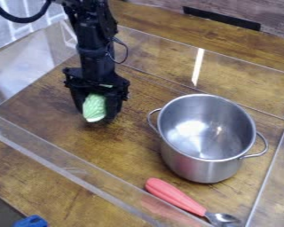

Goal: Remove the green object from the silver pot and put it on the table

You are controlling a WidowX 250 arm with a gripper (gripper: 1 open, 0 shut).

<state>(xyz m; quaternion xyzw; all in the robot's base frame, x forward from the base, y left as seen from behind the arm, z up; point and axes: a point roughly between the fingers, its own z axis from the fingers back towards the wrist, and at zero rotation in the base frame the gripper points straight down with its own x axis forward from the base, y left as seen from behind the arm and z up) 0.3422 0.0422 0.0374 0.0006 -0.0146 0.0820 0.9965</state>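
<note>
The green object [96, 107], a pale green ridged oblong, hangs upright between the black fingers of my gripper [97, 110], which is shut on it. It is just above the dark wood table [61, 151], left of the silver pot [206, 136]. The pot stands open at centre right and nothing shows inside it. I cannot tell whether the object's lower end touches the table.
A red-handled utensil [180, 197] lies in front of the pot near the front acrylic wall. Clear acrylic walls [61, 177] ring the tabletop. A blue item [31, 222] sits outside the wall at the bottom left.
</note>
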